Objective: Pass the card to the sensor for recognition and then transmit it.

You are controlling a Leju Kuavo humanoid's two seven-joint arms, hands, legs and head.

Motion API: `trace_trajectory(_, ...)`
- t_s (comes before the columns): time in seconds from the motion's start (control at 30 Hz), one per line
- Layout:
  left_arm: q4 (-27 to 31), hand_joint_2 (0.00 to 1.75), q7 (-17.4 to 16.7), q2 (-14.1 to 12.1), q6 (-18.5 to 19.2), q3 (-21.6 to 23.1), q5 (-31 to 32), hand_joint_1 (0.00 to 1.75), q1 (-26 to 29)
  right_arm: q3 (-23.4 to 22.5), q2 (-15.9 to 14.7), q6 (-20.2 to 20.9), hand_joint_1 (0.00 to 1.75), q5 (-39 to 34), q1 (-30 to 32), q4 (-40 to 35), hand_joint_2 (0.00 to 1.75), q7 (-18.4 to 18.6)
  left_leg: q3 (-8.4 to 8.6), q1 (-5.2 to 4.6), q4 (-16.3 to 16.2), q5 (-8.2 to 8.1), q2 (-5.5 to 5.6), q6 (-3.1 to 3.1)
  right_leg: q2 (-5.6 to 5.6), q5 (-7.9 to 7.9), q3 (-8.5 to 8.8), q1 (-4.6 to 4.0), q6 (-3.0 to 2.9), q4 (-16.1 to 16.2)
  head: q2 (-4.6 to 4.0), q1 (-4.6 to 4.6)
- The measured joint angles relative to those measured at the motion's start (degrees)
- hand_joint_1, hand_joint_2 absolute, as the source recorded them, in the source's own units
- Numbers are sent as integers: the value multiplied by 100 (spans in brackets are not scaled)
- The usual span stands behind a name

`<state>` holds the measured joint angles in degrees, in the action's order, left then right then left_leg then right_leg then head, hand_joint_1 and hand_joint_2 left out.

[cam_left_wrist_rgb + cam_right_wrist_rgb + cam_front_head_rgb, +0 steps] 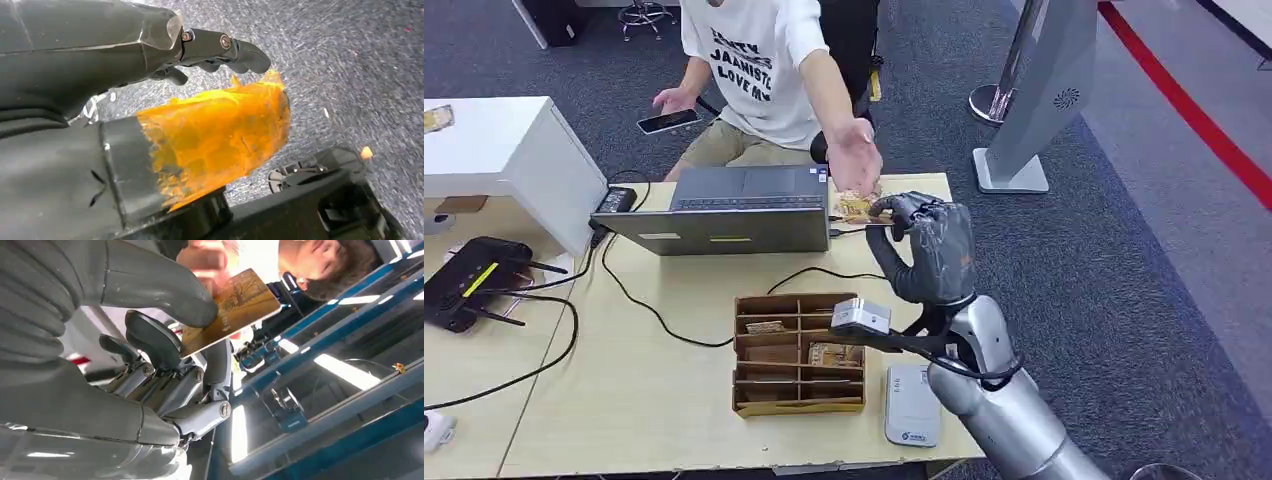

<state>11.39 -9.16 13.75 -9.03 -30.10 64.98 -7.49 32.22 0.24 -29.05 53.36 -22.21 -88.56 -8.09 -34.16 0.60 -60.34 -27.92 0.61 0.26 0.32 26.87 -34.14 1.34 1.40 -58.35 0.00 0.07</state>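
Right arm (999, 400) comes in from the near right, silver, reaching up over the table (624, 420). Right hand (929, 250) pinches the card (235, 310) between thumb and fingers; in the head view the card (856, 207) sits at the far edge of the table, just right of the laptop (724, 210). Person's hand (854, 155) hangs right above the card, palm up; touching or not, cannot tell. Person's other hand holds a phone (667, 121). White card reader (911, 405) lies on the near table edge, just right of the brown compartment box (799, 355), which holds a few cards. Black router (469, 280) at the left, cables running across the table. Grey kiosk stand (1034, 90) on the carpet far right. Left hand (150, 45) shows in its wrist view over grey carpet, fingers curled in, nothing in them, with orange tape (215, 135) on the thumb below.
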Motion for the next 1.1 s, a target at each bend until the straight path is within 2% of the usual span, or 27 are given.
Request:
trace_trajectory(0.13,0,0,-33,11,35,33,2,0,-3,35,42,-31,169,214,-85,214,175,87,-2,0,0,0,1,0,-1,0,-1,0,0,0,0,0)
trace_trajectory(0.2,0,0,-33,13,48,57,2,0,-3,61,52,-26,152,273,-131,304,175,114,-2,0,0,-1,1,-1,0,0,-1,0,0,0,0,-2)
trace_trajectory(0.3,0,0,-35,17,103,85,-2,0,-15,181,59,57,152,509,-250,552,175,210,-1,0,0,-1,0,-1,1,1,-3,0,0,0,0,-2)
trace_trajectory(0.6,0,0,-50,20,118,153,-4,0,-30,313,63,96,152,555,-336,922,175,238,-3,0,0,-1,2,-1,-2,1,-3,0,0,0,0,-2)
trace_trajectory(0.63,0,0,-50,17,118,153,-4,0,-32,317,63,96,66,555,-339,935,175,238,-3,0,0,-1,2,-1,-2,1,-3,0,0,0,0,0)
trace_trajectory(0.67,0,0,-50,20,118,153,-4,0,-34,323,68,96,9,555,-342,955,175,238,-4,0,0,-2,2,-1,-2,1,-3,0,0,0,0,0)
trace_trajectory(0.7,0,0,-50,20,118,155,-4,0,-35,328,74,96,0,555,-342,970,175,238,-4,0,0,-2,2,-1,-2,1,-4,0,0,0,0,0)
trace_trajectory(0.77,0,0,-50,20,118,155,-20,0,-36,347,76,287,0,444,-354,1001,175,264,-4,0,0,-3,2,0,-2,1,-4,0,0,0,0,0)
trace_trajectory(0.8,0,0,-50,20,118,155,-39,0,-36,372,76,497,0,299,-362,1020,0,271,-4,0,0,-3,2,1,-1,1,-4,0,0,0,0,-2)
trace_trajectory(0.9,0,0,-50,20,116,155,-125,0,-35,437,79,973,0,-345,-368,1108,0,137,-5,0,0,-2,2,1,-2,1,-4,0,0,1,0,0)
trace_trajectory(1.1,0,0,-33,13,72,151,-319,0,-29,575,120,1654,0,-1996,-248,1126,0,-478,-4,0,0,-2,2,0,-2,1,-4,0,0,0,0,-2)
